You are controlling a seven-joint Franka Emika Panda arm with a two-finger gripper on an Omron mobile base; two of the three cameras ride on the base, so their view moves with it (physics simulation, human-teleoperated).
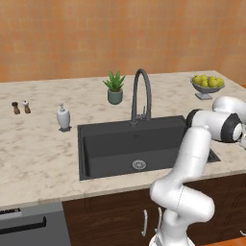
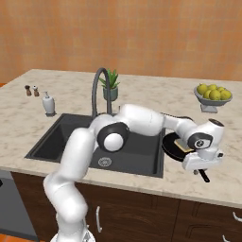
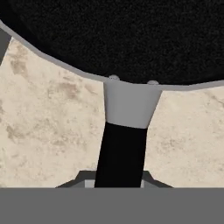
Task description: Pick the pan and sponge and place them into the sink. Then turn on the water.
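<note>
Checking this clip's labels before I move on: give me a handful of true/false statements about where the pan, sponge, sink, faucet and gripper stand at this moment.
1. The gripper is shut on the handle of the pan. True.
2. The pan lies in the sink. False: it sits on the counter just right of the basin.
3. The sponge rests in the pan. True, as far as the right base view shows.
4. Water runs from the faucet. False: no stream falls from the spout.
5. The sink already holds dishes. False: only its drain shows on the floor.
</note>
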